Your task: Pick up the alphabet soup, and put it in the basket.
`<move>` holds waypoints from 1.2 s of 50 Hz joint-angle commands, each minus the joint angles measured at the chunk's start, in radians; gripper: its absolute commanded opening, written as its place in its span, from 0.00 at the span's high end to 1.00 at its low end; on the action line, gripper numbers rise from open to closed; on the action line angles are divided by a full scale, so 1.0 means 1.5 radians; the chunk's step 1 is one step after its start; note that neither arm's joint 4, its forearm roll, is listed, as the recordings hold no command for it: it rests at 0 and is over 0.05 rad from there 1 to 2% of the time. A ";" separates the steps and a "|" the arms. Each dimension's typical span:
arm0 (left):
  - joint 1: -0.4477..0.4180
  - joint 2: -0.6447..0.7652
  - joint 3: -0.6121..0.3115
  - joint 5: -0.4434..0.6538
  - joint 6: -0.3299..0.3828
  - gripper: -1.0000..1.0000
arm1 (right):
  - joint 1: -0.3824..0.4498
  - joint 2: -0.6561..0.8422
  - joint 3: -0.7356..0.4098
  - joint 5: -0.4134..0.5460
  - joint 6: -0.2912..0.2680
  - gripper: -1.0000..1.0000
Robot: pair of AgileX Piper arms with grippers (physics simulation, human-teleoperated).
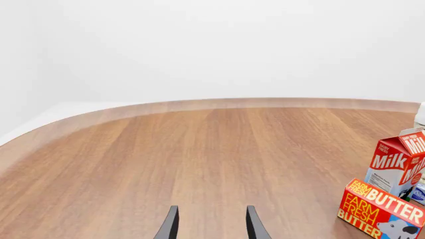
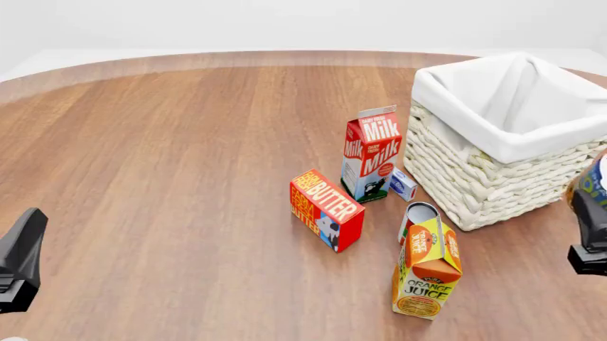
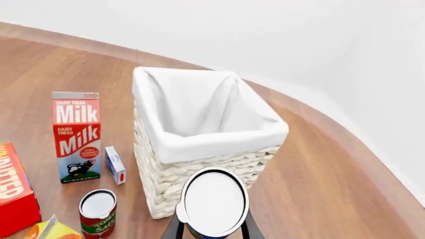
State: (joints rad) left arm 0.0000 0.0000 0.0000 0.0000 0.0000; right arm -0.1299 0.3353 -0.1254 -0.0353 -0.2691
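Observation:
My right gripper is shut on the alphabet soup, whose pale round top faces the right wrist camera. The can hangs above the table, just short of the basket's near wall. In the front view only a blue and orange sliver of the alphabet soup shows at the right edge, above the dark right gripper. The basket, cream wicker with a white cloth lining, stands at the back right, and its rim lies just beyond the can. My left gripper is open over bare wood at the near left.
A milk carton, a butter box, a small blue-white box, a can with a red, white and green label and an orange juice carton cluster left of the basket. The table's curved far edge runs behind.

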 commanded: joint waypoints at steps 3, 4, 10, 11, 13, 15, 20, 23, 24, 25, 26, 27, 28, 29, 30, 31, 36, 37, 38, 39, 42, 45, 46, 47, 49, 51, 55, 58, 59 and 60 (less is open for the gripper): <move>0.000 0.000 0.000 0.000 0.000 0.00 | 0.009 0.019 -0.053 0.002 0.004 1.00; 0.000 0.000 0.000 0.000 0.000 0.00 | 0.011 0.026 -0.060 -0.002 0.005 1.00; 0.000 0.000 0.000 0.000 0.000 0.00 | 0.015 0.042 -0.087 -0.003 0.006 1.00; 0.000 0.000 0.000 0.000 0.000 0.00 | 0.015 0.044 -0.091 -0.003 0.006 1.00; 0.000 0.000 0.000 0.000 0.000 0.00 | 0.015 0.050 -0.100 -0.003 0.006 1.00; 0.000 0.000 0.000 0.000 0.000 0.00 | 0.016 0.057 -0.106 -0.006 0.006 1.00; 0.000 0.000 0.000 0.000 0.000 0.00 | 0.016 0.071 -0.120 -0.012 0.010 1.00; 0.000 0.000 0.000 0.000 0.000 0.00 | 0.020 0.081 -0.126 -0.016 0.010 1.00; 0.000 0.000 0.000 0.000 0.000 0.00 | 0.020 0.084 -0.129 -0.017 0.010 1.00; 0.000 0.000 0.000 0.000 0.000 0.00 | 0.020 0.089 -0.134 -0.019 0.011 1.00; 0.000 0.000 0.000 0.000 0.000 0.00 | 0.020 0.092 -0.137 -0.020 0.013 1.00; 0.000 0.000 0.000 0.000 0.000 0.00 | 0.020 0.097 -0.141 -0.022 0.015 1.00; 0.000 0.000 0.000 0.000 0.000 0.00 | 0.020 0.101 -0.143 -0.024 0.015 1.00; 0.000 0.000 0.000 0.000 0.000 0.00 | 0.021 0.105 -0.145 -0.025 0.015 1.00; 0.000 0.000 0.000 0.000 0.000 0.00 | 0.020 0.109 -0.148 -0.028 0.017 1.00; 0.000 0.000 0.000 0.000 0.000 0.00 | 0.022 0.117 -0.151 -0.032 0.017 1.00; 0.000 0.000 0.000 0.000 0.000 0.00 | 0.022 0.134 -0.166 -0.037 0.022 1.00; 0.000 0.000 0.000 0.000 0.000 0.00 | 0.023 0.137 -0.168 -0.038 0.023 1.00; 0.000 0.000 0.000 0.000 0.000 0.00 | 0.023 0.138 -0.170 -0.038 0.023 1.00; 0.000 0.000 0.000 0.000 0.000 0.00 | 0.024 0.140 -0.172 -0.039 0.023 1.00; 0.000 0.000 0.000 0.000 0.000 0.00 | 0.024 0.147 -0.179 -0.039 0.025 1.00; 0.000 0.000 0.000 0.000 0.000 0.00 | 0.020 0.150 -0.189 -0.035 0.030 1.00; 0.000 0.000 0.000 0.000 0.000 0.00 | 0.018 0.152 -0.193 -0.033 0.033 1.00; 0.000 0.000 0.000 0.000 0.000 0.00 | 0.018 0.153 -0.196 -0.033 0.033 1.00; 0.000 0.000 0.000 0.000 0.000 0.00 | 0.017 0.157 -0.198 -0.036 0.031 1.00; 0.000 0.000 0.000 0.000 0.000 0.00 | 0.018 0.162 -0.201 -0.038 0.032 1.00; 0.000 0.000 0.000 0.000 0.000 0.00 | 0.012 0.181 -0.215 -0.040 0.049 1.00; 0.000 0.000 0.000 0.000 0.000 0.00 | 0.016 0.191 -0.221 -0.043 0.049 1.00; 0.000 0.000 0.000 0.000 0.000 0.00 | 0.017 0.192 -0.223 -0.042 0.048 1.00; 0.000 0.000 0.000 0.000 0.000 0.00 | 0.017 0.195 -0.228 -0.040 0.049 1.00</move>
State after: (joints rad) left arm 0.0000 0.0000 0.0000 0.0000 0.0000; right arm -0.1032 0.5881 -0.4186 -0.0897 -0.2308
